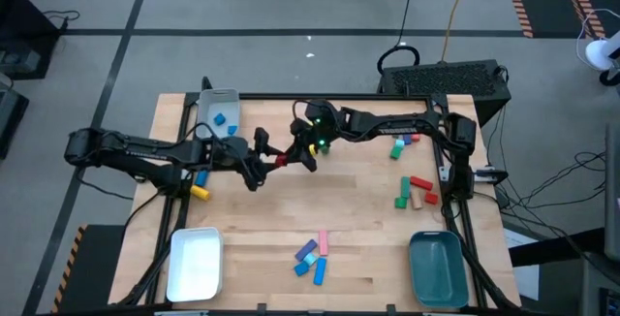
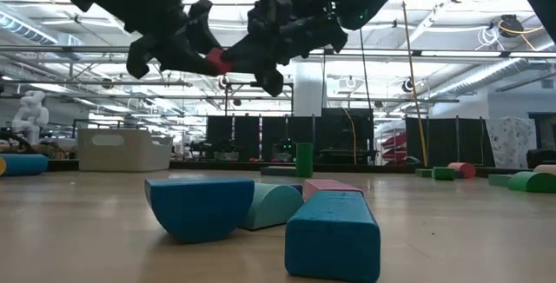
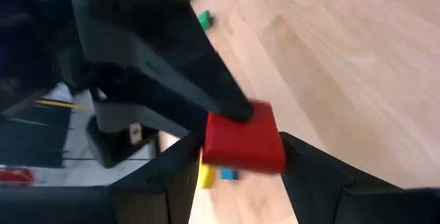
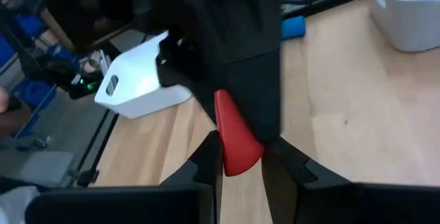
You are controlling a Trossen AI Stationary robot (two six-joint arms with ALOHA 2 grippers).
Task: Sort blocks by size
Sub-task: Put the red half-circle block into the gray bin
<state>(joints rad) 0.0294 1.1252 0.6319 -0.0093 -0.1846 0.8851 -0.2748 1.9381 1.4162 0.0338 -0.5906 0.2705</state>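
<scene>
A small red block [image 1: 282, 159] hangs in the air over the middle of the table, between my two grippers. My left gripper [image 1: 266, 158] reaches it from the table's left and my right gripper [image 1: 298, 154] from the right. Each is shut on it. The low view shows the red block [image 2: 217, 60] high above the tabletop, with dark fingers meeting on it from both sides. Other blocks lie loose on the wood. My left gripper pinches the red block between its two fingers, across the block's wider span, at its side faces [image 3: 275, 157]. The fingers come from the table's left, slanting slightly down. The block is lifted clear of the table. My right gripper pinches the same block across its narrow thickness, at the flat faces [image 4: 230, 159] of the end nearest it. Its fingers come from the table's right, slanting slightly down. The other end of the block reaches into my left gripper.
A grey tray [image 1: 221, 108] with blue blocks stands at the far left, a white tray [image 1: 196, 263] at the near left and a teal tray [image 1: 436, 268] at the near right. Block groups lie near the front middle [image 1: 312, 256], at the right [image 1: 415, 192] and under my left arm [image 1: 201, 188].
</scene>
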